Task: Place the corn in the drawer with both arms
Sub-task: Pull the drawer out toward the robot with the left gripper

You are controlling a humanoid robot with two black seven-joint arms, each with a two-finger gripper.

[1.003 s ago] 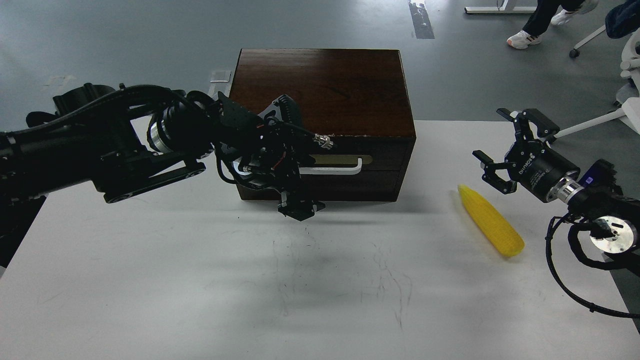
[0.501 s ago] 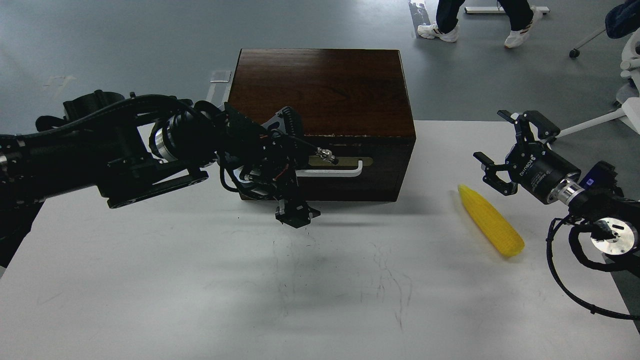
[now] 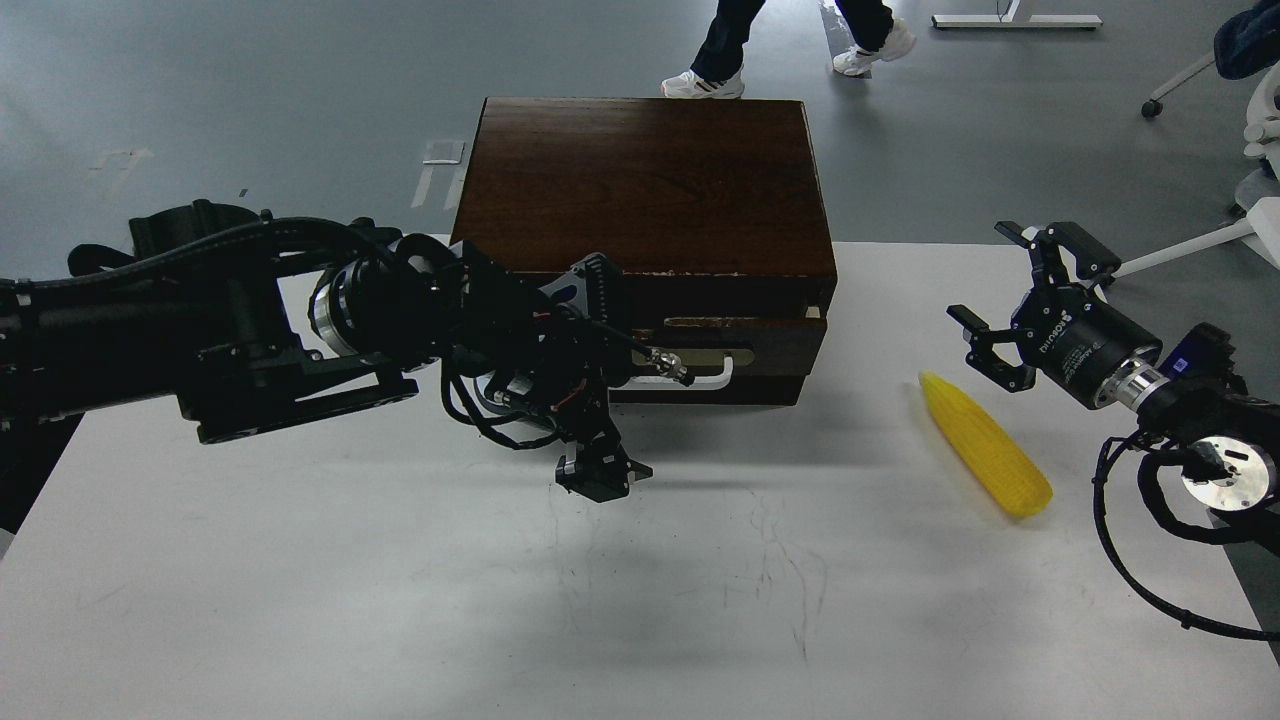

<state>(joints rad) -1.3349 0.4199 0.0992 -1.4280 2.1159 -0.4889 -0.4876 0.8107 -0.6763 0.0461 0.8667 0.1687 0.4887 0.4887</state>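
Grey floor is seen around a white bench (image 3: pixel 400 600), whose surface is marked with faint dark scuffs just below the left claw (image 3: pixel 610 400). Beyond the box (image 3: pixel 640 180), at the top edge, a walker's legs (image 3: pixel 790 50) in white shoes are cut off above the shins. A white chair base (image 3: pixel 1230 120) is partly cut off at the right edge, close beside the right claw (image 3: pixel 1010 300).

The dark wooden box is set on the far middle of the bench. Its drawer (image 3: pixel 770 340) is seen pulled out a little, with a sliver of pale wood shown at its right end. The white handle (image 3: pixel 715 375) is largely covered by the left claw, which is held against the drawer front. Whether the handle is gripped cannot be told, since the fingers are dark and merged with cables and wrist parts. One black finger tip (image 3: pixel 600 470) hangs lower, over the bench.

The right claw is held spread open and empty, its fingers raised over the bench's right side. The corn (image 3: pixel 985 445) lies flat on the bench just below and slightly left of that claw, apart from it, its narrow end toward the box. The right arm is cut off at the picture's edge.
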